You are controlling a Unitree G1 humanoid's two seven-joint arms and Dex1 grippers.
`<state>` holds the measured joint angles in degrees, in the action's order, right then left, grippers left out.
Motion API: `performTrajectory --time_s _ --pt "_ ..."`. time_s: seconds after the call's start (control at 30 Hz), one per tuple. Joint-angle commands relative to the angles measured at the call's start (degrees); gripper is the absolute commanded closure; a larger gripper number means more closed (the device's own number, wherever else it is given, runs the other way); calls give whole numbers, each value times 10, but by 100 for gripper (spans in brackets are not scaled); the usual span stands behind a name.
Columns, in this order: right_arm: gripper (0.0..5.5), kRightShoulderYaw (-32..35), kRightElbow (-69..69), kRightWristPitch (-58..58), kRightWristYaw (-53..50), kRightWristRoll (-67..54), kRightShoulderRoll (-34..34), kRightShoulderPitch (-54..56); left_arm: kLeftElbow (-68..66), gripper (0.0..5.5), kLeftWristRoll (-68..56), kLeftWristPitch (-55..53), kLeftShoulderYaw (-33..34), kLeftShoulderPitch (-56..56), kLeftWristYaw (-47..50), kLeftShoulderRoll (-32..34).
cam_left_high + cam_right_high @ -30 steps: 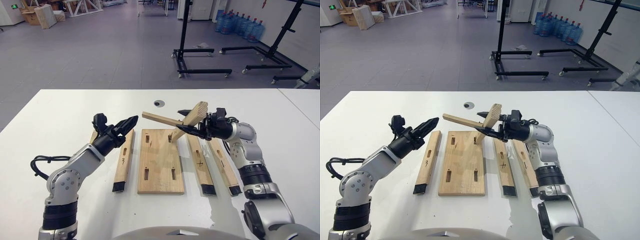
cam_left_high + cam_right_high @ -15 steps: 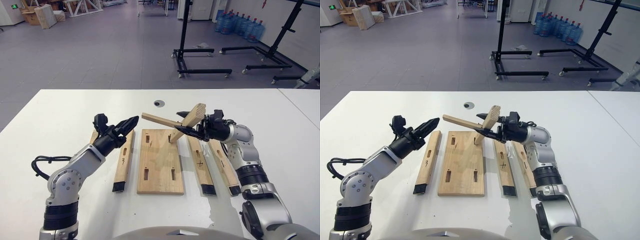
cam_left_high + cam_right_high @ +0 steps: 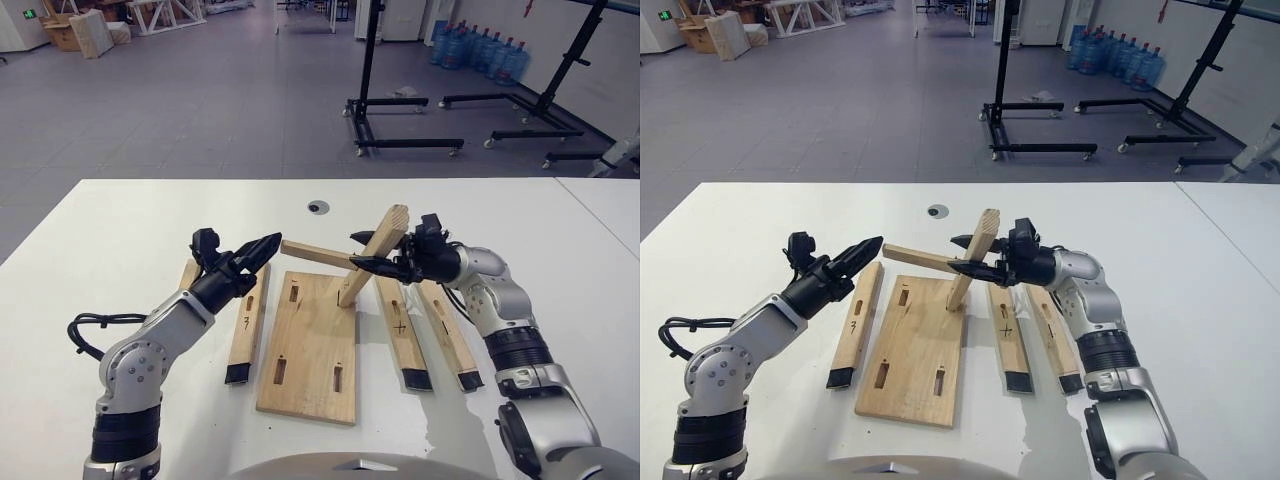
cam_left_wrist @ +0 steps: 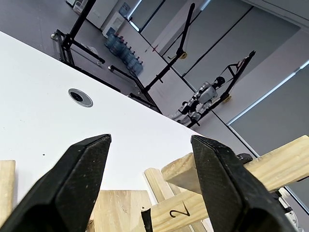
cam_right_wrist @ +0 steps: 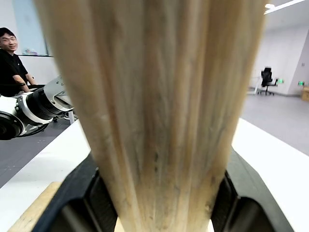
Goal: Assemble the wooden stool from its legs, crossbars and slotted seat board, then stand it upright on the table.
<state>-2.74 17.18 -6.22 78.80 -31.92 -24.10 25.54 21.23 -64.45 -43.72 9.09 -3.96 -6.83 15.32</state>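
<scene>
Seat board (image 3: 310,350): we logged it swung askew since a second before. Right gripper (image 3: 368,262) clamped the leg (image 3: 378,245); left gripper (image 3: 268,248) gaped wide, holding nothing.

The slotted seat board (image 3: 310,350) now lies skewed on the tabletop (image 3: 120,230), its near end swung leftward. The leg (image 3: 386,234) in the right gripper (image 3: 362,262) stands steeper than before.

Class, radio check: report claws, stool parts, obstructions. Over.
Left claw open above loose leg. Right claw shut on tilted leg with crossbar, lower end on seat board. Two more legs lie right of board, not blocking.
</scene>
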Motion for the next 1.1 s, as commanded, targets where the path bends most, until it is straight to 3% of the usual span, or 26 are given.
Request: performTrajectory --time_s 0.03,0.23,0.57,0.8,1.07,1.1 --pt "345 -27 28 8 -22 66 -11 -21 1 248 11 -2 -4 3 -6 -3" --pt "345 -49 44 11 -53 84 -10 -36 -1 248 15 -2 0 2 -6 -6" --pt "345 -50 25 -206 -96 20 -9 11 -4 248 24 2 3 1 -5 -19" --pt "345 -94 41 -145 -136 97 -12 -15 -3 248 30 2 5 4 -5 -27" --pt "345 -97 49 -131 -156 84 -10 -23 -5 248 31 0 3 0 -7 -26" --pt "308 -95 48 -132 -158 81 -10 -23 -6 248 31 0 2 0 -7 -27"
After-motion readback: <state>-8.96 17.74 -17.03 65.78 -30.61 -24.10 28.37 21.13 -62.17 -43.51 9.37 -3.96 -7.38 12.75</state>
